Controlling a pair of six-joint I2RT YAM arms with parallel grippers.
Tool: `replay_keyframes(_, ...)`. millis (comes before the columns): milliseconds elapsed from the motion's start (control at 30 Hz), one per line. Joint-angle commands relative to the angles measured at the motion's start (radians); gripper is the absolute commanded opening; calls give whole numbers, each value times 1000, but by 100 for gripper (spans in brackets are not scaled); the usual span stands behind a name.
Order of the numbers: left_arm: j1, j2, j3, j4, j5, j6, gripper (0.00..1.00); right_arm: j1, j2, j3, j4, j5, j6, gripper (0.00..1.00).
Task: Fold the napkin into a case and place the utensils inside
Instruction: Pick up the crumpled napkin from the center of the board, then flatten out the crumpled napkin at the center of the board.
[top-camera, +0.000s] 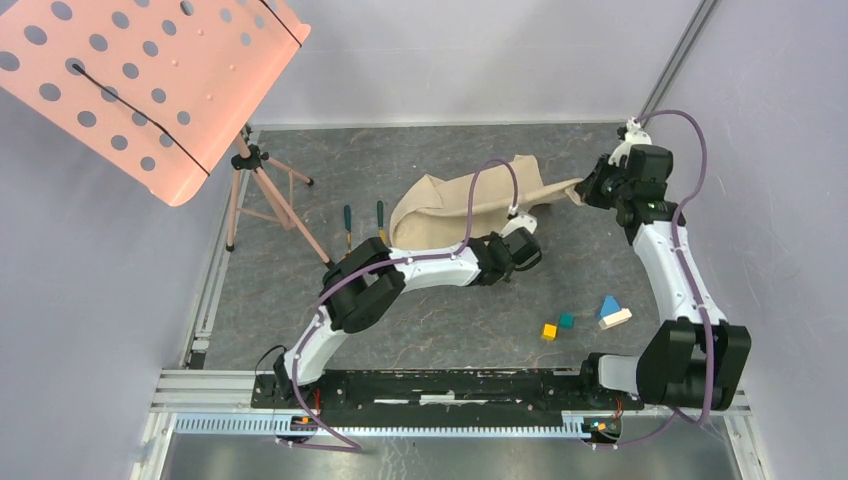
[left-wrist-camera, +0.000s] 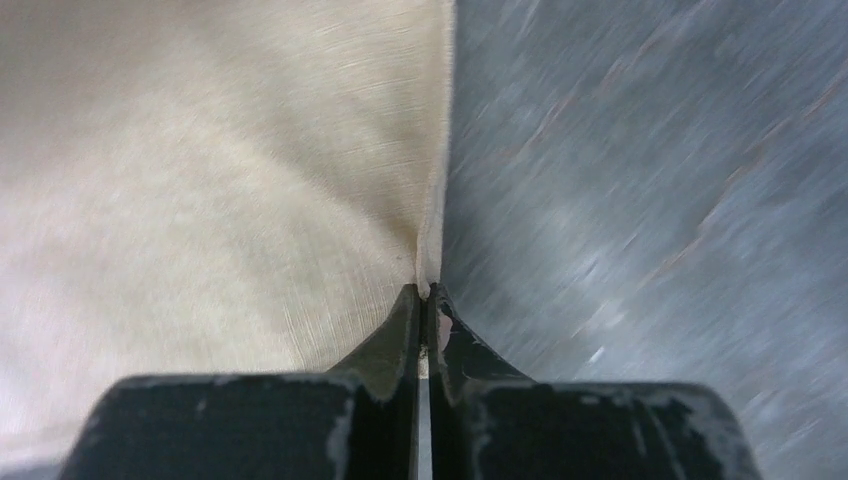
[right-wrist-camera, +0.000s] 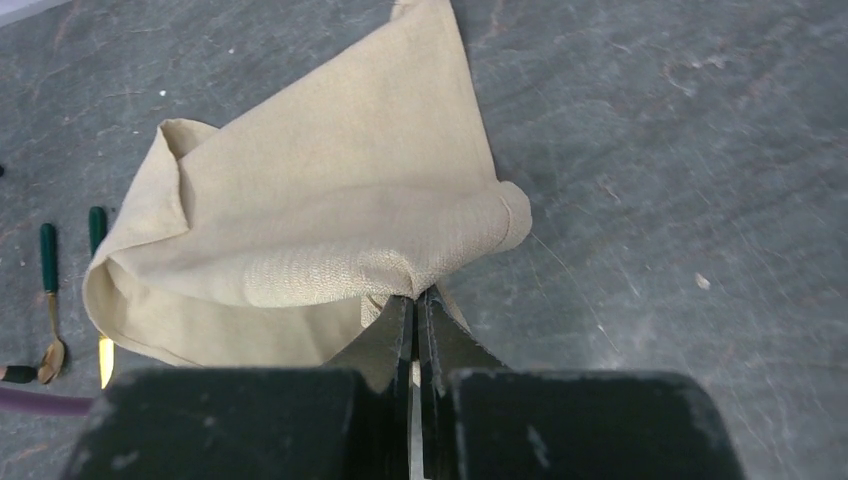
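Note:
The beige napkin (top-camera: 455, 205) lies bunched and partly lifted on the dark table, stretched between both grippers. My left gripper (top-camera: 525, 250) is shut on its near edge; in the left wrist view the jaws (left-wrist-camera: 427, 290) pinch the hem of the cloth (left-wrist-camera: 220, 180). At the far right, my right gripper (top-camera: 585, 190) is shut on a corner, and the cloth (right-wrist-camera: 330, 200) slopes down from its closed tips (right-wrist-camera: 415, 295). The two utensils, a gold spoon (right-wrist-camera: 50, 300) and a gold knife (right-wrist-camera: 100, 290) with green handles, lie side by side left of the napkin (top-camera: 348, 225).
A pink perforated panel (top-camera: 150, 80) on a tripod (top-camera: 262, 190) overhangs the back left. Small blocks lie at the front right: yellow (top-camera: 549, 331), teal (top-camera: 566, 321), blue (top-camera: 609, 305) and white (top-camera: 616, 319). Walls enclose the table.

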Motion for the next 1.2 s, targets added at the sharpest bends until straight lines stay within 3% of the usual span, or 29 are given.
replay_keyframes(0, 5, -207, -124, -131, -118, 86, 2, -29, -105, -24, -11, 65, -33, 0)
replay_keyframes(133, 50, -391, -162, -107, -260, 162, 2, -33, -51, 31, 15, 68, -27, 0)
replay_keyframes(200, 105, -434, -144, -22, -368, 249, 2, -36, 18, 118, 40, 67, -16, 0)
replay_keyframes(300, 221, -448, -43, 128, -407, 422, 2, -38, 146, 307, 96, 31, 10, 1)
replay_keyframes(433, 397, -370, 278, 199, -280, 527, 2, -39, 358, 626, 138, -34, 17, 0)
replay_keyframes(600, 480, -173, 744, 267, -138, 702, 2, -41, 546, 1064, 92, -90, 20, 0)
replay_keyframes(667, 490, -127, 881, 297, -89, 757, 2, -40, 539, 1130, 123, -96, 23, 0)
replay_keyframes(733, 500, -156, 900, 316, -35, 749, 2, -41, 474, 1083, 190, -102, 24, 0)
replay_keyframes(833, 506, -250, 814, 329, -19, 711, 2, -42, 332, 923, 260, -83, 1, 1)
replay_keyframes(900, 505, -380, 552, 433, 15, 664, 2, -42, 246, 806, 288, -79, -13, 1)
replay_keyframes(1000, 501, -585, 210, 496, 49, 565, 2, -42, 137, 627, 188, -103, -64, 0)
replay_keyframes(1067, 497, -719, -19, 493, 86, 488, 2, -41, 33, 407, 140, -101, -64, 0)
replay_keyframes(1167, 494, -922, -391, 495, 133, 341, 2, -35, -173, -73, 229, -185, -8, 3)
